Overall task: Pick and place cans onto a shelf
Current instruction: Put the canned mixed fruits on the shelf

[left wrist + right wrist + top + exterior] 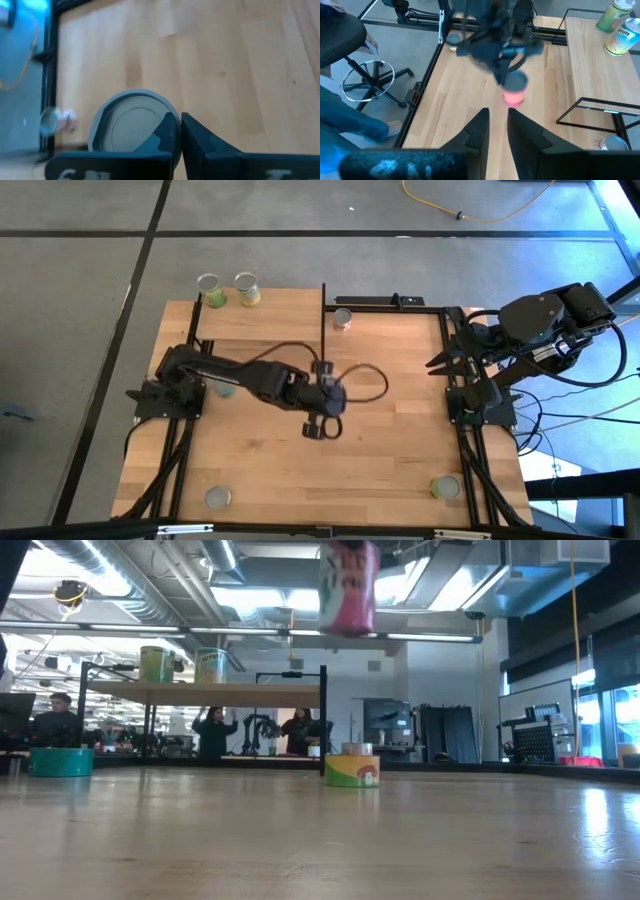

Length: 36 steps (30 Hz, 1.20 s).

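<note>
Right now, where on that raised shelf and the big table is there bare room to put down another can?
The shelf is bare from the two cans at its far left corner to the black upright panel. The table is open between the two near-corner cans. The middle is crowded: the left gripper holds a red can above it.

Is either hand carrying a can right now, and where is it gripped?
The left hand holds a pink-labelled can by its upper rim, lifted clear of the table. The right hand holds nothing.
</note>
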Available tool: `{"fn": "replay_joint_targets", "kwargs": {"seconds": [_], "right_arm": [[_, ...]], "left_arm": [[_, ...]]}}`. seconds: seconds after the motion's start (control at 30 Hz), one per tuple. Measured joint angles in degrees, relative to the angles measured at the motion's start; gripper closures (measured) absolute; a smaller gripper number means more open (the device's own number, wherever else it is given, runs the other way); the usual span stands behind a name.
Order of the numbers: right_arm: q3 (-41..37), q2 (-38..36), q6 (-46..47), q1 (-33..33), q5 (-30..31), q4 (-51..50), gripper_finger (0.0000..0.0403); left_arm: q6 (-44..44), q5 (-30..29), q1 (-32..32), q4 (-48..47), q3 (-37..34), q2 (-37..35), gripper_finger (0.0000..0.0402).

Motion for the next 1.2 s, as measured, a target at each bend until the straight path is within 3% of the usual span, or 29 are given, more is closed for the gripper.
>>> {"fn": "replay_joint_targets", "kwargs": {"seconds": [0.43,0.93,1.2], "right_arm": [[0.0,0.0,-2.8,0.0,0.0,0.0,0.0333],[0.0,0.0,-2.9,0.0,0.0,0.0,0.0333],[0.0,0.0,-2.9,0.0,0.0,0.0,0.0333]], "left_arm": [[-21.8,-8.5,5.5,-26.9,19.5,-0.7,0.0396],[-30.9,-14.5,10.3,-28.7,15.3,-12.1,0.0396],[-37.0,-16.7,11.2,-28.7,1.4,-22.8,0.0396]]}}
